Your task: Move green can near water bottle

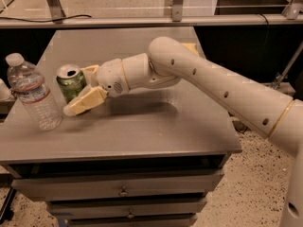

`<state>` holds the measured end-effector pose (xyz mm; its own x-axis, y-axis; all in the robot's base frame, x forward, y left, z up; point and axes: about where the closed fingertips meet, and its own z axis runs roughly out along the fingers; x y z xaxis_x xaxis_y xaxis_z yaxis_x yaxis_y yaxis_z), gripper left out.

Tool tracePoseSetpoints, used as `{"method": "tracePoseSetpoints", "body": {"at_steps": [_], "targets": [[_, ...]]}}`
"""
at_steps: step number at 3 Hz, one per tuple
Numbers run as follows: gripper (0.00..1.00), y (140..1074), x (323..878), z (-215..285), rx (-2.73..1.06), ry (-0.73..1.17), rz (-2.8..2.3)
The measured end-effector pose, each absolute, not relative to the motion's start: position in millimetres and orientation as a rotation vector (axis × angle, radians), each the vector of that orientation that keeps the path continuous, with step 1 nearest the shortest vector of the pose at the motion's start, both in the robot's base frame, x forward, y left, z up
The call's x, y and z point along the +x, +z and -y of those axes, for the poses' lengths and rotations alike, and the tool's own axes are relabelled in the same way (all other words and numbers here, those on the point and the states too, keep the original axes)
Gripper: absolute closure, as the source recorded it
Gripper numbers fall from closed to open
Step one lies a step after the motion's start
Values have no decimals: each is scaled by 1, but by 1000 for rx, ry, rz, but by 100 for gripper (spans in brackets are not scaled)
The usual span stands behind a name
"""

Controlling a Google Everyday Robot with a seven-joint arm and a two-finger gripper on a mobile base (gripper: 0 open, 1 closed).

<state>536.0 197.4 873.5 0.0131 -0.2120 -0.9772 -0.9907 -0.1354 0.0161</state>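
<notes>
The green can (70, 81) stands upright on the grey table (156, 126), left of centre, its silver top showing. My gripper (76, 91) comes in from the right and is open at the can, with one pale finger (85, 103) in front of it and the other behind. The water bottle (32, 94) stands upright just left of the can, near the table's left edge, with a narrow gap between them. The white arm (213, 84) stretches across the table from the right.
A yellow sponge (191, 47) peeks out behind the arm at the table's far right. The table top sits on a cabinet with drawers (123, 190) below its front edge. A metal rail (142, 20) and posts run behind the table.
</notes>
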Motion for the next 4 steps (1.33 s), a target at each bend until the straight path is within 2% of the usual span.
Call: {"method": "tracePoseSetpoints", "body": {"at_steps": [2,3,4], "targets": [[0,858,529,-195,-1517,1240,-1275],[0,880,533,-170,-1510,1134,-1272],[0,937,539,-124,-1500,944,-1254]]}}
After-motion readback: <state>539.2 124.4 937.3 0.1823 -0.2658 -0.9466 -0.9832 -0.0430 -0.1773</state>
